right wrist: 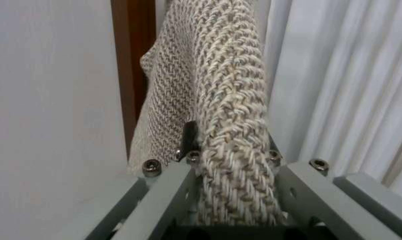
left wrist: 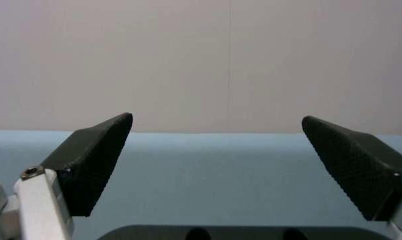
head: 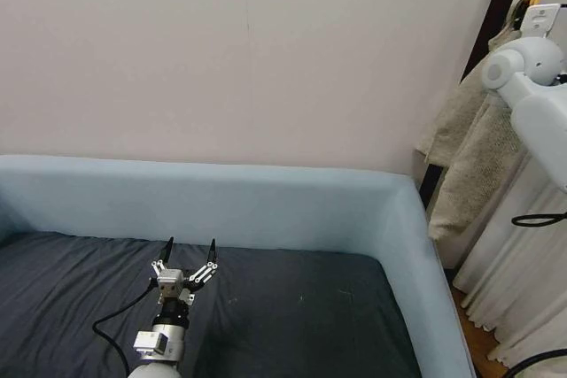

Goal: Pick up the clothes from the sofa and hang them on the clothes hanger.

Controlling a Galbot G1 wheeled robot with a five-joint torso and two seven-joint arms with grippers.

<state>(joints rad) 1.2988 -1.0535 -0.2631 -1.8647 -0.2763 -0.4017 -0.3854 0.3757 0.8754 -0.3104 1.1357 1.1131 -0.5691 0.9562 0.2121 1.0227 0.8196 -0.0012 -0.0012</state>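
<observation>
- knitwear (right wrist: 230, 75) clamped in right pincer (right wrist: 228, 147), stretching ahead of it, clothes rack (right wrist: 131, 60) just beside.
- release only once draped on clothes rack.
- left pincer (head: 190, 258) apart, idle above sofa (head: 266, 201).

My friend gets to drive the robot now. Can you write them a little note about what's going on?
Left end effector: open, empty, hovering above the sofa seat.
Right end effector: raised, shut on the knitted garment beside the rack post.
Done: garment is off the sofa, up at the rack.
To do: check it hangs by itself, then release; I cannot tell yet.
</observation>
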